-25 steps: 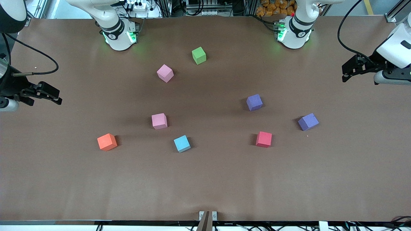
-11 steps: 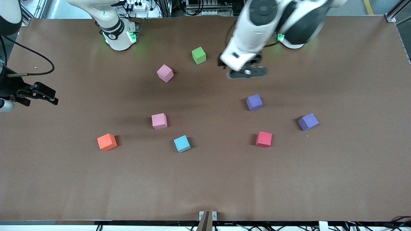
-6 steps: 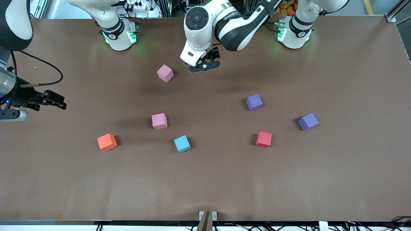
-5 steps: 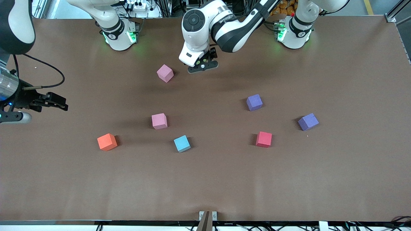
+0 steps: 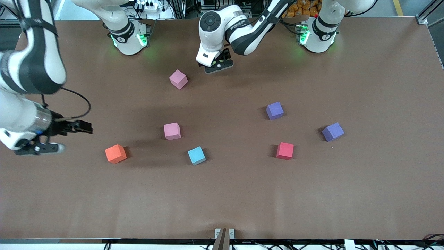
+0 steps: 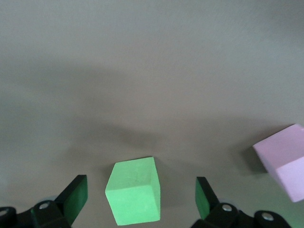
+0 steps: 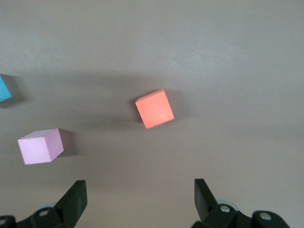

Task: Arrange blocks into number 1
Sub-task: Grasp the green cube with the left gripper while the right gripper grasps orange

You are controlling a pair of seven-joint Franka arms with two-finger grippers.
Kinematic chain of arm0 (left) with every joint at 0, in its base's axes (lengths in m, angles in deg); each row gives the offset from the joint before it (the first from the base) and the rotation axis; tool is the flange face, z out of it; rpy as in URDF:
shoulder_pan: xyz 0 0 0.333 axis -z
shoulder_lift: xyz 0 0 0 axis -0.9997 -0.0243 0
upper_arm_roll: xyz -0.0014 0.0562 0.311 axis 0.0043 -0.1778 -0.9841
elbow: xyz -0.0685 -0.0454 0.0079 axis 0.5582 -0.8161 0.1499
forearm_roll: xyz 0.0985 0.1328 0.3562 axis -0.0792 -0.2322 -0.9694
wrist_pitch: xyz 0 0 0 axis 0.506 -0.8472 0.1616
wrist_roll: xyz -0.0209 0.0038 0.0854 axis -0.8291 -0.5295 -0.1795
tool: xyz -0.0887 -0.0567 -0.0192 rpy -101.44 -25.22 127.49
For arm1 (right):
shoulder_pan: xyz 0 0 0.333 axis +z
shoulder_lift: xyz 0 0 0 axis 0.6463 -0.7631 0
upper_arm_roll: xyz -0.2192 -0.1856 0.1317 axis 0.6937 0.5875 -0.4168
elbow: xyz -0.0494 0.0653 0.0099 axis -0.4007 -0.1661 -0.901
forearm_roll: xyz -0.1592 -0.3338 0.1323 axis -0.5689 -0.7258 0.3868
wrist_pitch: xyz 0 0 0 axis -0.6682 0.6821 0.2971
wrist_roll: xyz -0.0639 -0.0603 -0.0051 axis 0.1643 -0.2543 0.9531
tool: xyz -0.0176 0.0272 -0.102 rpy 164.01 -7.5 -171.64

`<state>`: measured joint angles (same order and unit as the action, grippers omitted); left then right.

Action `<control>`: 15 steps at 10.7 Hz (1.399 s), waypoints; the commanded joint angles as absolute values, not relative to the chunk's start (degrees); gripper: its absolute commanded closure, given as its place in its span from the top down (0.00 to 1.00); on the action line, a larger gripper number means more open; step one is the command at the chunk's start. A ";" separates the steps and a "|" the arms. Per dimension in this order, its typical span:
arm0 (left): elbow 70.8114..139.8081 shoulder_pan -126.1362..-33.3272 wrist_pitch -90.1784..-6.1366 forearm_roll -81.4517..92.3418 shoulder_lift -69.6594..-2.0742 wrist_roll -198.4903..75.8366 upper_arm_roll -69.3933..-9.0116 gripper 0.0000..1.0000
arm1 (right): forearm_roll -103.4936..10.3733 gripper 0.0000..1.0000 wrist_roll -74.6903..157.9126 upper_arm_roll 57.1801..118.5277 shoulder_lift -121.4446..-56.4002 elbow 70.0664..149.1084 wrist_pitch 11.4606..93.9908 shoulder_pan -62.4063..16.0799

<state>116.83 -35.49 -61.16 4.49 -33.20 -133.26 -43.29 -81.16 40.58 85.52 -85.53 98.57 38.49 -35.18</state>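
On the brown table [image 5: 242, 194] the blocks lie scattered, no digit begun. The left hand [image 5: 218, 66] hangs with fingers apart right above the green block [image 6: 134, 197], which sits squarely between them, so a straight drop should bracket it. The right hand [image 5: 74, 127], also spread and empty, hovers near the orange block [image 5: 115, 153], toward the right arm's end of the table from it.

Counted:
- two pink [image 5: 178, 79], [image 5: 172, 131]
- two purple [image 5: 274, 110], [image 5: 332, 131]
- one green
- one orange
- one red [image 5: 285, 150]
- one light blue [image 5: 196, 155]
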 commanded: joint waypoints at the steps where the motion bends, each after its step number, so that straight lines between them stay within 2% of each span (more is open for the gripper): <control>1: 121.87 -35.61 -66.07 4.36 -31.51 -135.20 -41.80 1.00 | -80.77 1.00 45.87 85.48 -90.84 97.49 41.94 -34.46; 4: 122.49 -34.47 -69.06 4.97 -32.83 -137.40 -41.53 1.00 | -80.77 1.00 51.24 85.48 -95.51 98.63 47.40 -35.16; 8: 122.23 -33.06 -71.09 5.33 -36.34 -142.06 -41.44 1.00 | -80.86 1.00 52.40 85.57 -100.34 98.89 48.46 -35.08; 11: 122.23 -32.27 -71.44 8.58 -37.23 -142.50 -41.27 1.00 | -81.03 1.00 52.31 85.66 -100.88 103.28 53.46 -34.99; 14: 121.88 -31.75 -72.67 10.60 -37.84 -142.59 -41.27 1.00 | -81.38 1.00 52.31 85.74 -101.84 103.29 53.74 -34.55; 15: 122.05 -30.87 -73.46 10.69 -38.02 -142.59 -41.27 0.90 | -81.56 1.00 52.31 85.92 -102.11 103.38 54.26 -34.55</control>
<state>122.17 -32.33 -71.73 9.10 -37.54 -141.76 -41.17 -81.25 51.54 85.75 -101.97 103.11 53.51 -34.59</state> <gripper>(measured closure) 0.013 0.000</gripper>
